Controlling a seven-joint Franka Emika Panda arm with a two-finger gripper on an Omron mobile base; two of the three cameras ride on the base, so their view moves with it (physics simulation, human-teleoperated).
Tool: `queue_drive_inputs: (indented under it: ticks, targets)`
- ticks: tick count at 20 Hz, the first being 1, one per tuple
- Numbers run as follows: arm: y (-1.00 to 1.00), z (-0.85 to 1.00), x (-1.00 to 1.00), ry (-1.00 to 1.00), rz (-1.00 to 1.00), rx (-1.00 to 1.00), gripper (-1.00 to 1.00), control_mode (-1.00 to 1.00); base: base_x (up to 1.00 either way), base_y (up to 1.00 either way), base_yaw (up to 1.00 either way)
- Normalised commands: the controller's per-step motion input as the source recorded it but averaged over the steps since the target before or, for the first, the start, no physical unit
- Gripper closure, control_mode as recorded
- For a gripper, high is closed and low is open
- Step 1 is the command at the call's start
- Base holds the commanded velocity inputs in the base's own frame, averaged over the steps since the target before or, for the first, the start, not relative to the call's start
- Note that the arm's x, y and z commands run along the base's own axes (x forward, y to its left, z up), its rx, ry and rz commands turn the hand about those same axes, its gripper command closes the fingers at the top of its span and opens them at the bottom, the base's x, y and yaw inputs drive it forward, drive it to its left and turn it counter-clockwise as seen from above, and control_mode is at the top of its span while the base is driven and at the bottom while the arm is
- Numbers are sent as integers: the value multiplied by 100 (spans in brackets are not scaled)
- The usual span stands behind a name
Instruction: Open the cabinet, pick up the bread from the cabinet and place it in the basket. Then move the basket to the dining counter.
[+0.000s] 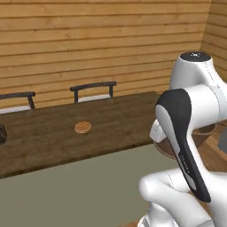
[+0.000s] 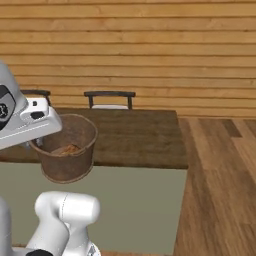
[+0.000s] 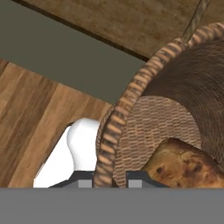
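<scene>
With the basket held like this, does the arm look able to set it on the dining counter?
Probably yes. The gripper pinches the rim of the basket, bread inside, just short of the dining counter, whose near edge looks bare.

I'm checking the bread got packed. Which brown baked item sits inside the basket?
The bun, lying in the basket clamped by the gripper; the flat waffle disc lies on the dining counter.
</scene>
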Motion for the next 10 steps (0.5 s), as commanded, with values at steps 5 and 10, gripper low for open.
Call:
queue_drive_inputs:
  ticks: [5,10]
  targets:
    - [0,0,0,0,0,0,100,100,24,42,-15]
    - [0,0,0,0,0,0,100,100,44,28,-2]
